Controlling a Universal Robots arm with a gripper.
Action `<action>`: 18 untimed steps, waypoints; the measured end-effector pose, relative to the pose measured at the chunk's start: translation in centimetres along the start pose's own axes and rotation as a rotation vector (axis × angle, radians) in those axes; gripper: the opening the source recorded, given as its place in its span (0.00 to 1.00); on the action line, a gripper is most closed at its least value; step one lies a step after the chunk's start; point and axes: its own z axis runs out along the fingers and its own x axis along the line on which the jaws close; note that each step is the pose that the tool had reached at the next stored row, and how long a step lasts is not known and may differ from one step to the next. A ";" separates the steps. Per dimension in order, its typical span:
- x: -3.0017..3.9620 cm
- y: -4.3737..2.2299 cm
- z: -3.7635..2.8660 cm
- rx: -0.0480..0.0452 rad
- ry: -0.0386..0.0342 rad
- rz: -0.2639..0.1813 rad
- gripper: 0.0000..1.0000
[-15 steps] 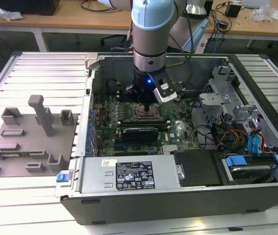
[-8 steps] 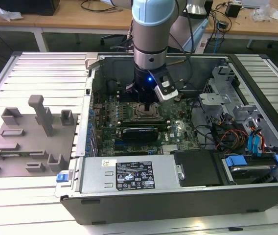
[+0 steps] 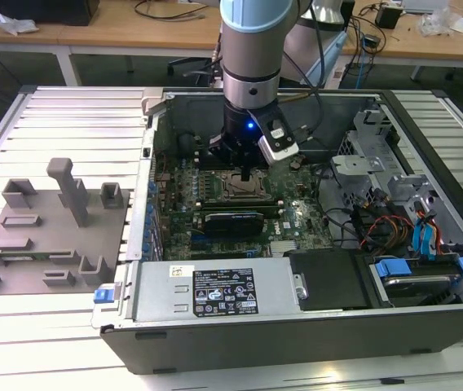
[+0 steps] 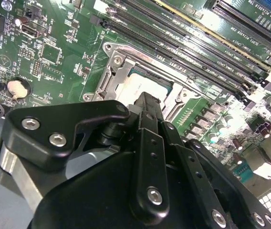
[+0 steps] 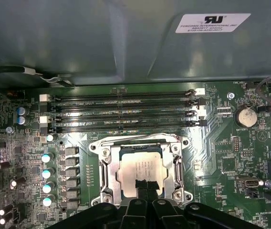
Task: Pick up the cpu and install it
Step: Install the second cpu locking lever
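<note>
The gripper, fingers pressed together and holding nothing, hangs just over the cpu. The chip lies flat directly beneath the fingertips, seated inside the metal socket frame on the green motherboard.

The arm stands vertical, its tool pointing down, fingertips together.

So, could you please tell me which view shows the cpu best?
The first wrist view: the cpu faces the camera, lying in the socket. In the second wrist view the gripper covers part of it. In the exterior view it is a small patch under the arm.
</note>
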 end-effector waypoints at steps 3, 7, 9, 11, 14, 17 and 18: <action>0.00 0.00 0.00 0.0003 0.0000 0.000 0.11; 0.00 0.00 0.00 0.0005 0.0000 0.000 0.11; 0.00 0.00 0.00 0.0006 0.0000 0.000 0.11; -0.01 0.02 -0.15 0.0007 -0.0001 0.000 0.11; -0.04 0.05 -0.69 0.0007 0.0000 0.000 0.11; -0.06 0.08 -1.19 0.0006 -0.0001 0.000 0.11; -0.07 0.09 -1.37 0.0006 -0.0001 0.000 0.11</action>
